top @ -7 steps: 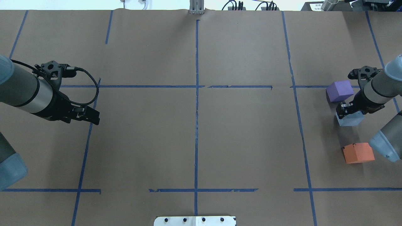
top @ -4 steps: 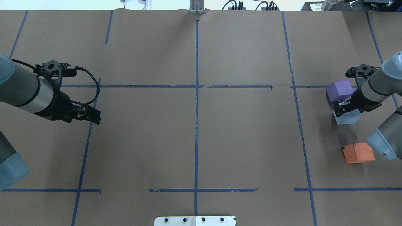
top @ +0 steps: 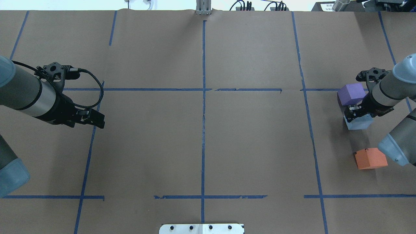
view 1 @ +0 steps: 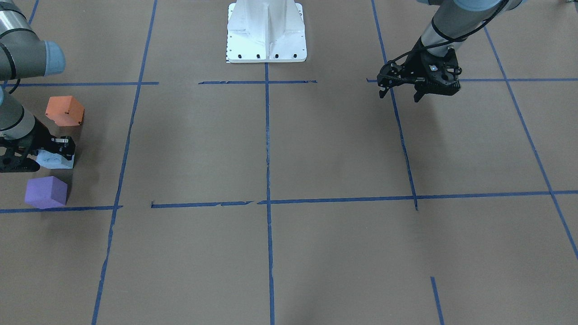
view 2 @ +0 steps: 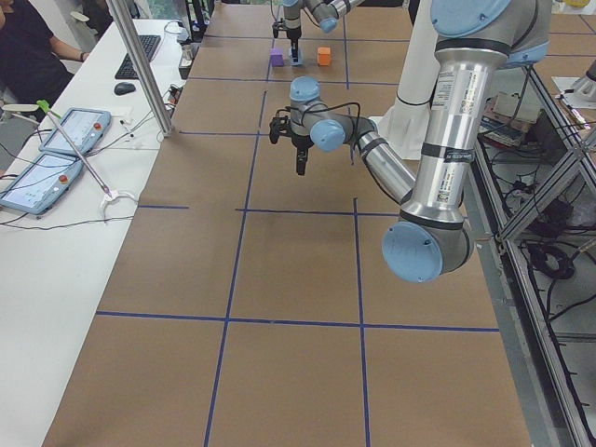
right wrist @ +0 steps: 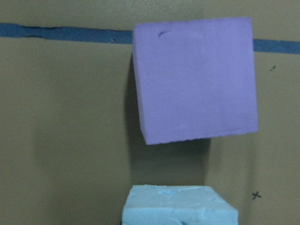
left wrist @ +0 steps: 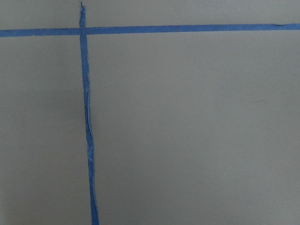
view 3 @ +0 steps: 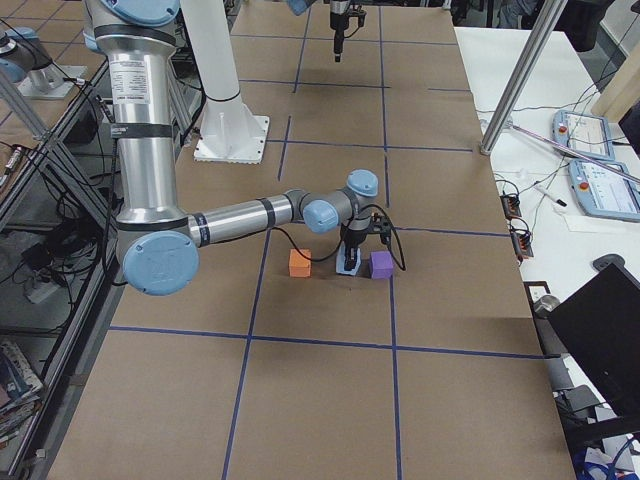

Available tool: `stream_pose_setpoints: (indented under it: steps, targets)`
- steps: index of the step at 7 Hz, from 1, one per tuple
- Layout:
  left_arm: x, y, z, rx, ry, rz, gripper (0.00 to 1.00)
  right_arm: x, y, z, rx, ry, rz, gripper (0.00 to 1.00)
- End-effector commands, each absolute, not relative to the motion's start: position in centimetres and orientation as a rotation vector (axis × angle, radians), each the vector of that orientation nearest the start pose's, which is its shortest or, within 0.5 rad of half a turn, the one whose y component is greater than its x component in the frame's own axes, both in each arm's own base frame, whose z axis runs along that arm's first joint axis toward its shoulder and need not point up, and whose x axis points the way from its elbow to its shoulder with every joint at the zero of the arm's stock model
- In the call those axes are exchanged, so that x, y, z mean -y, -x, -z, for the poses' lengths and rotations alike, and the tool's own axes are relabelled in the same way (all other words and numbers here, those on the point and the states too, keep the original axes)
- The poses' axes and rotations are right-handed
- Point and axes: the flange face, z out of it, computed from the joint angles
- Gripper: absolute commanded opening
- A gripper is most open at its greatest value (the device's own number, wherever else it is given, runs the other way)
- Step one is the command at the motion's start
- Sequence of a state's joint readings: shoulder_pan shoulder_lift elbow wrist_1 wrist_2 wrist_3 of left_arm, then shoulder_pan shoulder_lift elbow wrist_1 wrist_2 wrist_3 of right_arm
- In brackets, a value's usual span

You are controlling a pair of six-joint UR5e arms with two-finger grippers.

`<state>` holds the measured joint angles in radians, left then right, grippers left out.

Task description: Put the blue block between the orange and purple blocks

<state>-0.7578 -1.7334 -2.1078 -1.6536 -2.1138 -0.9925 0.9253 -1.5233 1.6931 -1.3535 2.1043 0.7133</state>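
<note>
The light blue block (top: 360,123) lies between the purple block (top: 351,93) and the orange block (top: 371,158) at the table's right side. It is closer to the purple one. My right gripper (top: 355,115) is opening around the blue block from above, low at the table. The front view shows the same row of orange block (view 1: 65,110), blue block (view 1: 54,160) and purple block (view 1: 46,192). The right wrist view shows the purple block (right wrist: 197,79) ahead and the blue block's top (right wrist: 180,206) at the bottom edge. My left gripper (top: 99,121) is open and empty, far to the left.
Brown paper with blue tape lines (top: 203,97) covers the table. The white robot base plate (view 1: 266,31) stands at the near middle edge. The right arm's elbow (top: 395,151) hangs close beside the orange block.
My right gripper has shifted the blue block slightly left and towards the purple block. The left arm has barely moved.
</note>
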Motion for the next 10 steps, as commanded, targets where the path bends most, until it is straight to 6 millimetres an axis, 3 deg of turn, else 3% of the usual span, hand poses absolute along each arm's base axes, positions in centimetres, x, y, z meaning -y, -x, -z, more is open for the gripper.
stream_pose_setpoints:
  steps: [1, 3, 5, 6, 7, 9, 10]
  targets:
    - [40.3, -30.7, -32.0, -0.916, -0.068, -0.046, 1.0, 47.3, 25.4, -56.2, 0.648, 0.034, 0.042, 1.0]
    - [40.3, -30.7, -32.1, -0.912, -0.066, -0.045, 1.0, 46.4, 24.2, -53.4, 0.682, -0.01, 0.05, 1.0]
    - [40.4, -30.7, -33.9, -0.881, -0.053, -0.054, 1.0, 45.8, 14.4, -51.6, 0.699, -0.094, -0.083, 1.0]
    - [40.5, -29.2, -35.9, -0.849, -0.075, -0.112, 1.0, 45.6, 10.3, -52.5, 0.688, -0.116, -0.109, 1.0]
    - [41.3, -26.6, -38.1, -0.813, -0.121, -0.191, 1.0, 45.4, 5.4, -54.9, 0.707, -0.122, -0.067, 1.0]
    - [44.0, -17.4, -44.3, -0.718, -0.206, -0.304, 1.0, 45.1, -3.5, -62.8, 0.765, -0.132, 0.022, 1.0]
    - [45.6, -12.6, -48.2, -0.744, -0.191, -0.35, 1.0, 44.5, -5.4, -64.7, 0.821, -0.137, 0.041, 1.0]
